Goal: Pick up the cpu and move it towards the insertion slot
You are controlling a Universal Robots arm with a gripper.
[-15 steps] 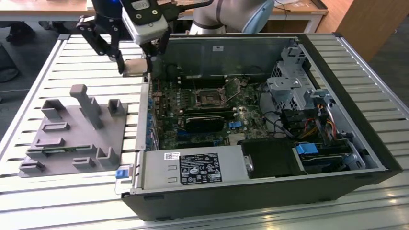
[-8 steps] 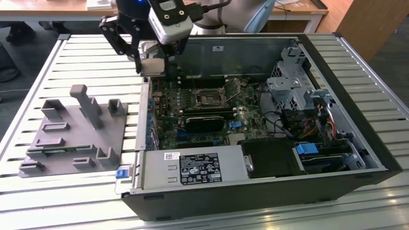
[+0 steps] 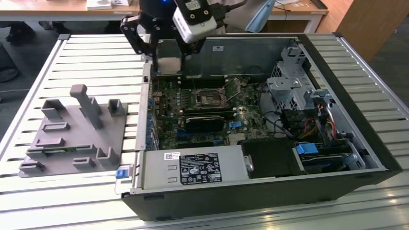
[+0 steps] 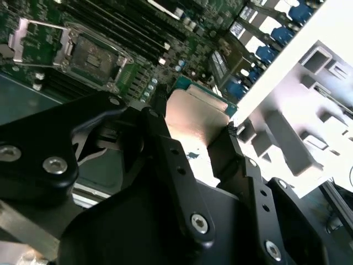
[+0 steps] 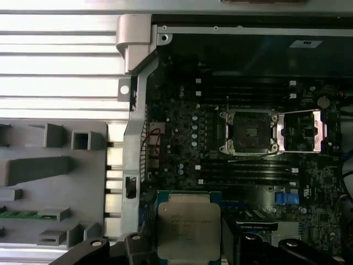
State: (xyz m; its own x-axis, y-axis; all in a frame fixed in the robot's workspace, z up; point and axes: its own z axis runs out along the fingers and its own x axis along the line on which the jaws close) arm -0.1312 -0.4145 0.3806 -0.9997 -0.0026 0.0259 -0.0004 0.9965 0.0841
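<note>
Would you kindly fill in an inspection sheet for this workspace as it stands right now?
Surface: slatted metal table carrying an open computer case.
Job's things: cpu held in the end effector, above the motherboard's edge near the case wall; insertion slot open and unoccupied, its frame swung aside, apart from the cpu.
Clutter: grey fixture block on the table, at the exterior view's left of the case.
Grippers: end effector shut on the cpu.
Cables: bundled wires beside the drive cage inside the case.
Surroundings: desks behind the table.
</note>
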